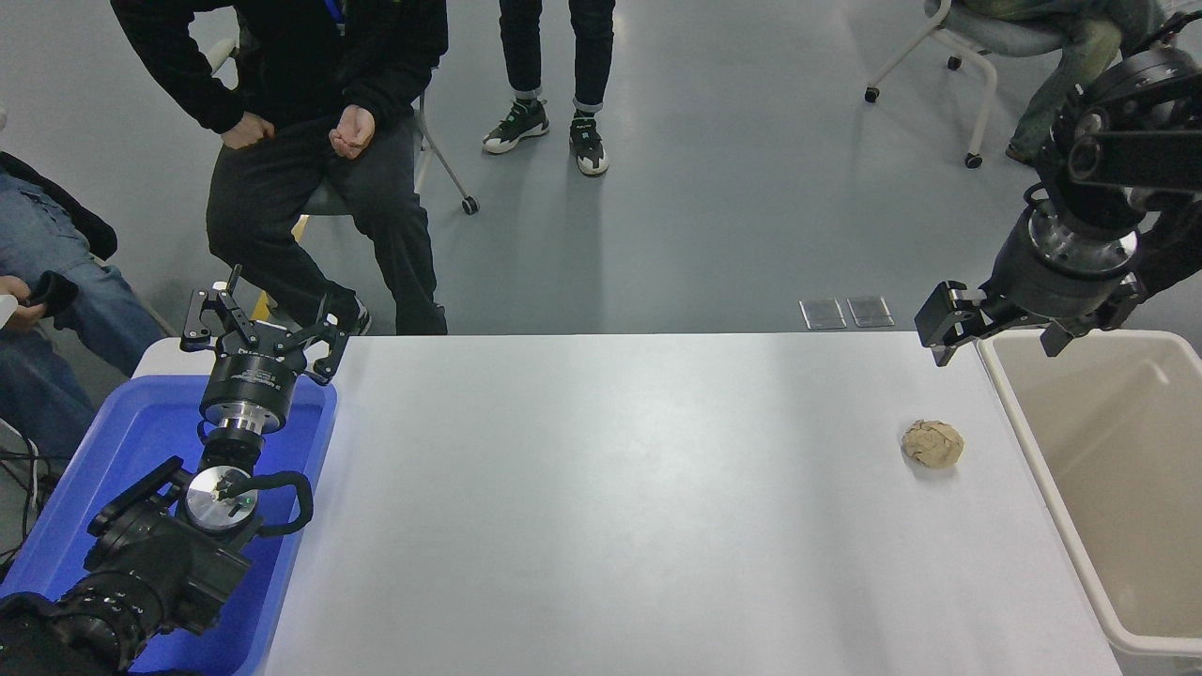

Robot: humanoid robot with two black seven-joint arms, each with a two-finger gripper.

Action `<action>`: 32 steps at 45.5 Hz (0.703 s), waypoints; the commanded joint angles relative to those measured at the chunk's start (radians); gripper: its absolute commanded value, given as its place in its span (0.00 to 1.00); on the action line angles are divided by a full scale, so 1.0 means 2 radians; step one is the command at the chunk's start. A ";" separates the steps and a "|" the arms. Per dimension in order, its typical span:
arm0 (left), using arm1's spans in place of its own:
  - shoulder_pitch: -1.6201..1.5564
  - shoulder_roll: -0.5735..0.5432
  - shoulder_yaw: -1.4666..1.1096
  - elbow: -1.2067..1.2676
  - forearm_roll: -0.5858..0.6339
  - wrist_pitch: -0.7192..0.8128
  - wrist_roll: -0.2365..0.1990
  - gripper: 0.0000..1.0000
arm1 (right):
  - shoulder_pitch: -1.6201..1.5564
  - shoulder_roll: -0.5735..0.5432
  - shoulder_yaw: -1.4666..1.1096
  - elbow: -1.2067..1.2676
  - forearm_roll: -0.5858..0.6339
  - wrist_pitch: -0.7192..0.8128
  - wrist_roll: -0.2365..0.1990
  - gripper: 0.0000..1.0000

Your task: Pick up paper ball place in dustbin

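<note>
The tan-brown crumpled paper ball (932, 443) lies on the white table (610, 498) near its right side, just left of the dustbin. The dustbin (1038, 451) is a large beige bin at the table's right edge, and its inside looks empty. My right gripper (1000, 340) hangs open above the bin's far left corner, beyond and slightly right of the ball, holding nothing. My left gripper (263, 324) is parked open at the left over the blue tray.
A shallow blue tray (310, 441) sits at the table's left end under the left arm. One person sits beyond the far left corner, another at the left edge. A third stands further back, and a fourth sits at the top right.
</note>
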 commanded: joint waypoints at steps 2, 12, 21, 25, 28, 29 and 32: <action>0.000 0.000 0.000 0.000 0.000 0.000 0.000 0.99 | -0.005 0.002 0.005 -0.007 0.012 0.000 0.000 1.00; 0.000 0.000 0.000 0.000 0.000 0.000 0.000 0.99 | -0.008 0.003 0.008 -0.028 0.022 0.000 0.001 1.00; 0.000 0.000 0.000 0.000 0.000 0.000 0.000 0.99 | -0.039 0.003 0.014 -0.032 0.021 0.000 0.000 1.00; 0.000 0.000 0.000 0.000 0.000 0.000 0.000 0.99 | -0.067 0.003 0.026 -0.032 0.013 0.000 0.000 1.00; 0.000 0.000 0.000 0.000 0.000 0.000 0.000 0.99 | -0.080 0.003 0.027 -0.032 0.012 -0.031 -0.001 1.00; 0.000 0.000 0.000 0.000 0.000 0.000 0.000 0.99 | -0.083 0.003 0.025 -0.032 0.011 -0.046 -0.001 1.00; 0.000 0.000 0.000 0.000 0.000 0.000 0.000 0.99 | -0.090 0.003 0.019 -0.033 0.011 -0.085 -0.002 1.00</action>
